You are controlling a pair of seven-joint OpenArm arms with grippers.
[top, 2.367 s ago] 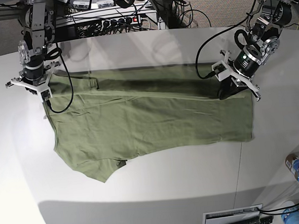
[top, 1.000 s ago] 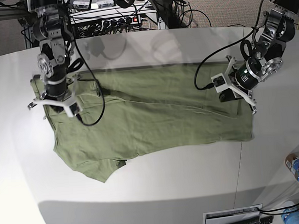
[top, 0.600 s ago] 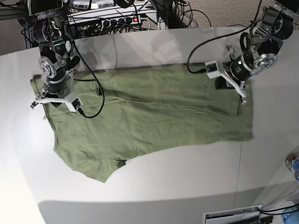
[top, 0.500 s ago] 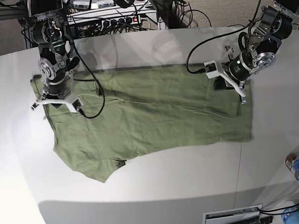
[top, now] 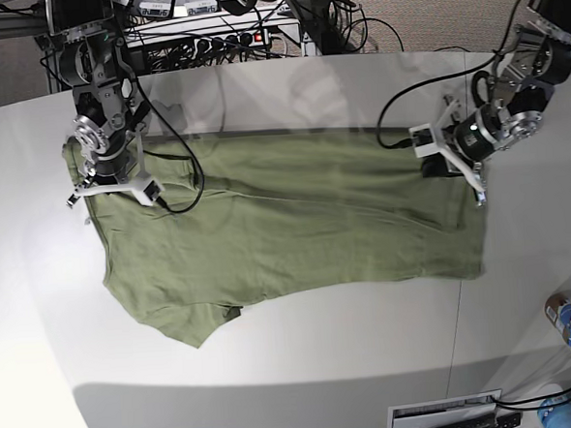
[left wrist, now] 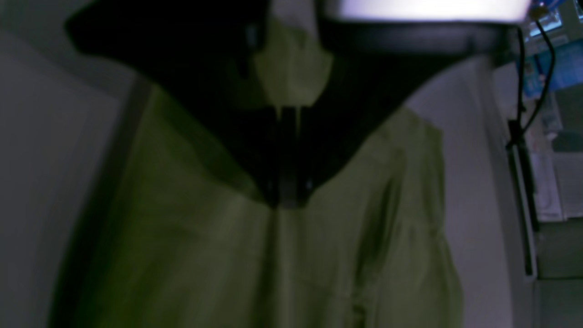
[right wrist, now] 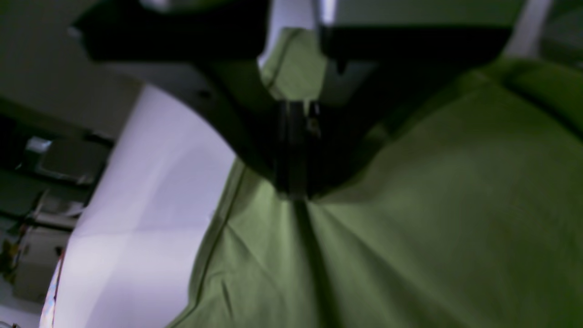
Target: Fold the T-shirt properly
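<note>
The white table (top: 304, 358) fills the frame; the T-shirt (top: 286, 228) lies spread across its middle, a sleeve toward lower left; at centre right the left gripper (top: 445, 168) pinches the shirt's upper right corner; at upper left the right gripper (top: 109, 186) pinches its upper left edge.

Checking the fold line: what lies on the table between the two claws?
In the base view, only the T-shirt spans from the right claw to the left claw; nothing rests on it.
</note>
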